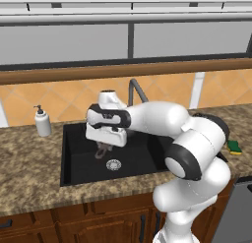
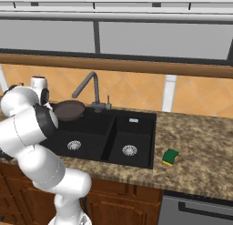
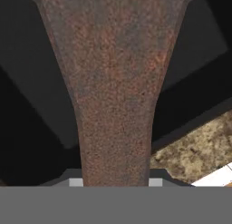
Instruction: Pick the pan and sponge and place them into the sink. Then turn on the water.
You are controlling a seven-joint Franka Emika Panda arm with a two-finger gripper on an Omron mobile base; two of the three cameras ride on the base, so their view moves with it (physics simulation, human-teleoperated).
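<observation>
My gripper (image 1: 103, 149) hangs over the large basin of the black sink (image 1: 78, 153), shut on the handle of the pan. In the right base view the round brown pan (image 2: 69, 110) floats above the back left of the sink (image 2: 136, 130), beside my arm. The rusty brown pan handle (image 3: 115, 96) runs up the hand view from between the gripper's tips (image 3: 115, 182). The yellow and green sponge (image 1: 234, 147) lies on the counter right of the sink (image 2: 170, 156). No water runs from the faucet (image 2: 88, 85).
A white soap dispenser (image 1: 43, 121) stands on the granite counter left of the sink. The grey faucet (image 1: 134, 89) rises behind the basins, close to my hand. Round metal drains (image 2: 129, 150) sit in both basins.
</observation>
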